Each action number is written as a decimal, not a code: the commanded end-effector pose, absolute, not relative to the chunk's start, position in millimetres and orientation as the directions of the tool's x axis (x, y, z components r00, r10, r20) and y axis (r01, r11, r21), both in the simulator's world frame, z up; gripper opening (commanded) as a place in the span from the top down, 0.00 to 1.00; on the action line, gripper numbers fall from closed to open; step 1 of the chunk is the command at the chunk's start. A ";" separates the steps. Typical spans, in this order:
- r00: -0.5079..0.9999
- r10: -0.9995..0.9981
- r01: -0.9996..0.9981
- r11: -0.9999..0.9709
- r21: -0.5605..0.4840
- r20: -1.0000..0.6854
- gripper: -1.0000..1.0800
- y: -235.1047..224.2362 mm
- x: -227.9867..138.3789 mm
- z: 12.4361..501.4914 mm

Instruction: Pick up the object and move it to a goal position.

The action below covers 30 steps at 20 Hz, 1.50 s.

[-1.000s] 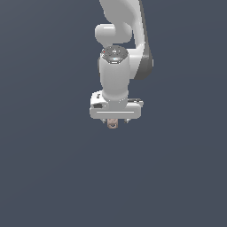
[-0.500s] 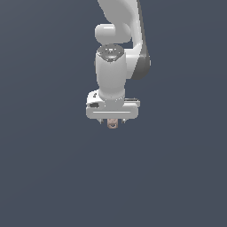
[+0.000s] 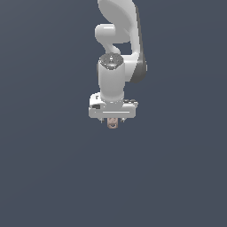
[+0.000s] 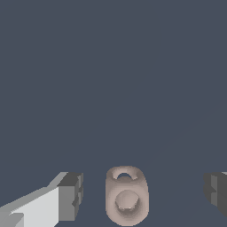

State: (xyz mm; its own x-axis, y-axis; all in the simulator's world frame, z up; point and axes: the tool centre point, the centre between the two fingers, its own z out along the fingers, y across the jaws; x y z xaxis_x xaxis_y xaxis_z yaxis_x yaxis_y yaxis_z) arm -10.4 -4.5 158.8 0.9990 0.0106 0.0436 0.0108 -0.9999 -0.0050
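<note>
A white Franka arm's gripper (image 3: 112, 120) is hanging directly over a tiny pinkish-tan, rounded object (image 4: 127, 196) with a dark hole through it, which is lying on a plain slate-grey counter (image 3: 53, 168). In the wrist view the jaws are standing open, one grey pad (image 4: 71, 197) on each side of the object and clear gaps between pads and piece; nothing is gripped. In the exterior view the object (image 3: 112, 124) is peeking out just beneath the gripper block, though whether the fingertips have reached counter level is hard to tell. The step in hand appears to be the approach before the grasp. The next move likely calls for centring, then closing evenly on so small and rounded a piece, which could slip or roll out. No goal marker is showing. Around the object the counter is showing no edges or obstacles, leaving open room on every side.
</note>
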 end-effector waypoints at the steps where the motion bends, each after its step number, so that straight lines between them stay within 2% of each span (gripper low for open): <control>1: 0.999 0.016 0.016 -1.000 -0.004 0.036 0.04 -4.5 -23.2 145.2; 14: 0.999 0.040 0.040 -0.999 0.000 0.003 0.04 -4.5 -83.6 93.4; 23: 0.999 0.041 0.041 -0.999 0.000 0.000 0.04 -4.6 -88.2 87.4; 30: 0.999 0.041 0.041 -0.999 0.000 0.000 0.04 -4.7 -89.8 60.9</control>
